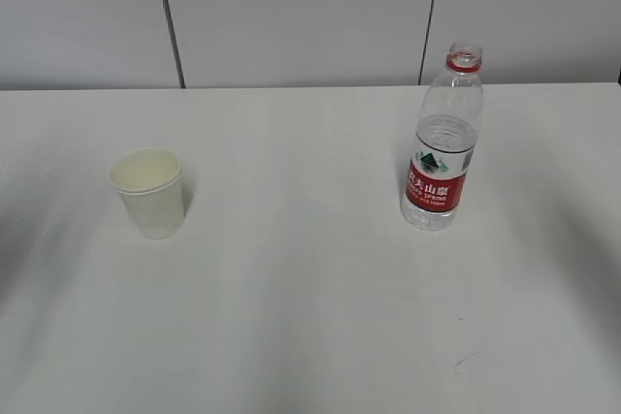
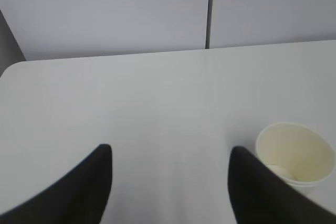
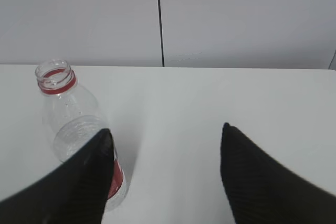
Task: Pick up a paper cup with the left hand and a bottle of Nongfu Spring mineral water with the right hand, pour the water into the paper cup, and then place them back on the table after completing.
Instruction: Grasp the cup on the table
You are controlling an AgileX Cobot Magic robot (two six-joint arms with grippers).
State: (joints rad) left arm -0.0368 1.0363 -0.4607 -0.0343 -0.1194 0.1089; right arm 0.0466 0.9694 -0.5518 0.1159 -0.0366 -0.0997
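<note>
Standing upright, one paper cup (image 1: pixel 147 191), one bottle (image 1: pixel 443 157)

Uncapped bottle (image 3: pixel 71 129) upright just left of spread right pincer (image 3: pixel 165 145).

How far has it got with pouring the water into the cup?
Nothing looks done yet. The paper cup and the uncapped bottle both stand on the table. The left gripper and right gripper are open, holding nothing. Picking up, pouring and setting down remain.
</note>
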